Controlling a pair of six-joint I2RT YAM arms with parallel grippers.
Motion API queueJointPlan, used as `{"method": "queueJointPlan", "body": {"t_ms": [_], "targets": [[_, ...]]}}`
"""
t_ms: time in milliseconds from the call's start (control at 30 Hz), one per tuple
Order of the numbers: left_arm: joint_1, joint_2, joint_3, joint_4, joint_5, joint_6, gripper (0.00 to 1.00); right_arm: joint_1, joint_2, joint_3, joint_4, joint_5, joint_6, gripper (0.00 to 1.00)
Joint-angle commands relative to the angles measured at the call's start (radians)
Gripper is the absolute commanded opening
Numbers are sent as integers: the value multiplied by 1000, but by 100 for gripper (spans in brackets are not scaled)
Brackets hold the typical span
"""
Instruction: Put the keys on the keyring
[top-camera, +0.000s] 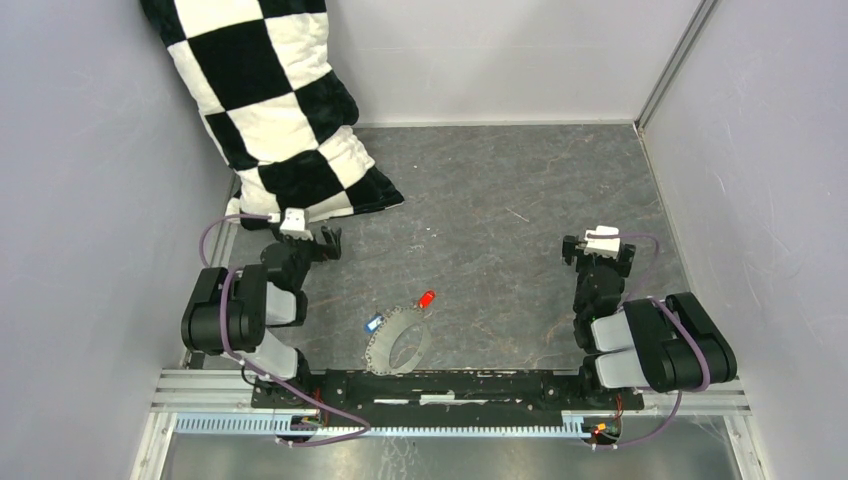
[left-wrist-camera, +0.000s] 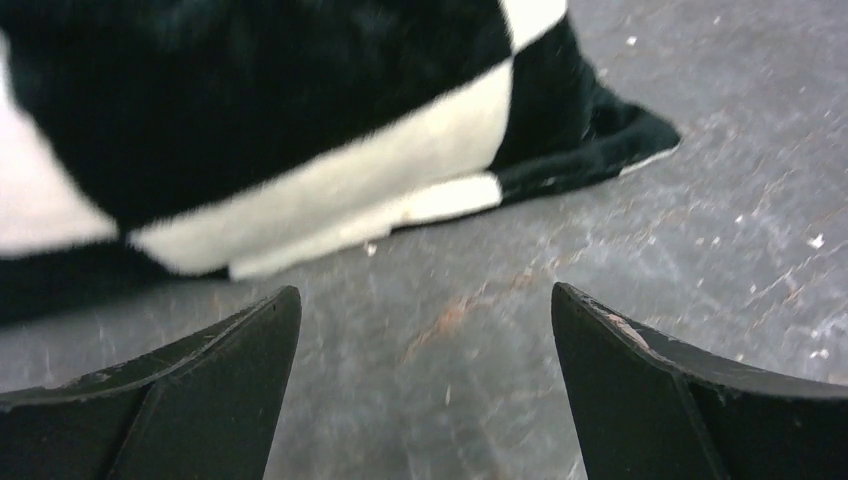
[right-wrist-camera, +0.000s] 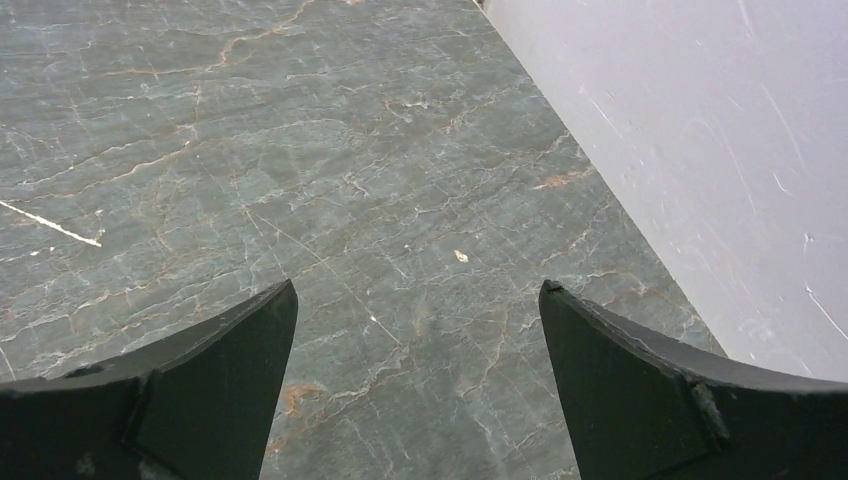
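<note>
A dark grey, marble-veined table (top-camera: 520, 180) fills the enclosure, shut in by pale grey walls (top-camera: 90, 200). A large black-and-white checked pillow (top-camera: 270, 90) leans in from the far left corner, with its lower corner resting on the table. The left arm (top-camera: 235, 310) is folded at the near left. The left gripper (top-camera: 325, 243) sits just in front of the pillow's lower edge with its jaws spread wide. In the left wrist view its two dark fingers (left-wrist-camera: 200, 390) stand well apart with only bare table and the pillow hem between them. The right arm (top-camera: 660, 345) is folded at the near right. The right gripper (top-camera: 598, 250) hangs over bare table near the right wall, also wide open and holding nothing, and its fingers (right-wrist-camera: 650, 390) frame only stone-patterned surface. The keyring (top-camera: 377, 348), a thin grey oval hoop, lies flat on the table between the two arm bases, close to the near edge and well apart from both grippers. The red key (top-camera: 427, 298) lies just beyond the hoop's far right rim. The blue key (top-camera: 375, 323) lies at its far left rim. From above I cannot tell whether either key touches the wire or is threaded on it.
</note>
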Motion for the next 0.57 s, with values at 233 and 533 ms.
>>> {"method": "queueJointPlan", "body": {"t_ms": [233,533], "targets": [[-35,-35,54,-33,-93,10,100,-9,-8,-98,64,-32,-13,98],[-51,-35,60,-42,-114,16,100,-9,-8,-98,62,-31,-13,98]]}}
